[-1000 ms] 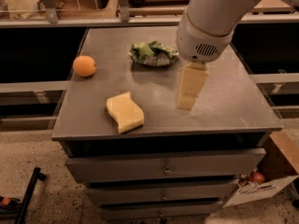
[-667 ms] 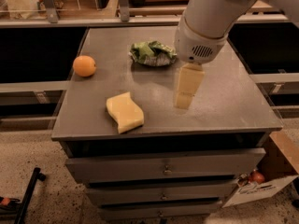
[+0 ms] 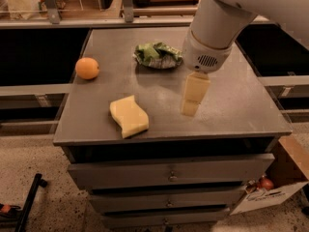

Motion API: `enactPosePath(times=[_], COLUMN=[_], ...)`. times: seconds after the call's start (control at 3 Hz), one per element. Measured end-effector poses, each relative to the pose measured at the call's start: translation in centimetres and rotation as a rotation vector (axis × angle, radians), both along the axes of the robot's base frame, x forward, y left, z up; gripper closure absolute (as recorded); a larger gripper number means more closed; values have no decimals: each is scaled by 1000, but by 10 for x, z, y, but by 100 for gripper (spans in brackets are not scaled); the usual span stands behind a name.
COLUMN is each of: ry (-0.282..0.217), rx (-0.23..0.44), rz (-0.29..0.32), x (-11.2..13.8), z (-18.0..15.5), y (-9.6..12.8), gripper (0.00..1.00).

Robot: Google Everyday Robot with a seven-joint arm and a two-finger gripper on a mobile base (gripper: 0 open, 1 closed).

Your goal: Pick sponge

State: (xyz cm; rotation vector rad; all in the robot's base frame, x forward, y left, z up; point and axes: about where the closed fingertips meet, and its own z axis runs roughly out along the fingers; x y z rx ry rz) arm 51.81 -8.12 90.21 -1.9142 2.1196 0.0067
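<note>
The sponge (image 3: 128, 115) is a pale yellow foam slab with wavy sides, lying flat near the front left edge of the grey cabinet top (image 3: 231, 105). My gripper (image 3: 189, 109) hangs from the white arm over the middle right of the top, its pale yellow blocky fingers pointing down. It is to the right of the sponge, about a hand's width away, and holds nothing.
An orange fruit (image 3: 87, 68) sits at the left edge of the top. A crumpled green-and-silver wrapper (image 3: 157, 54) lies at the back, just left of the arm. A cardboard box (image 3: 270, 187) stands on the floor at the lower right. Drawers run below the top.
My gripper has shifted slightly to the left and back toward the middle of the top. The sponge, orange and wrapper have not moved.
</note>
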Motion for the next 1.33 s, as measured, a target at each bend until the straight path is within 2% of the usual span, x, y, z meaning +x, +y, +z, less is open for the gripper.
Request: enactPosePath(times=[0.67,1.33], ry=[34,44], rx=[42,53], rz=[-5,-3], x=[2,4], z=[-22,-30], y=[3,6], gripper=[0,0])
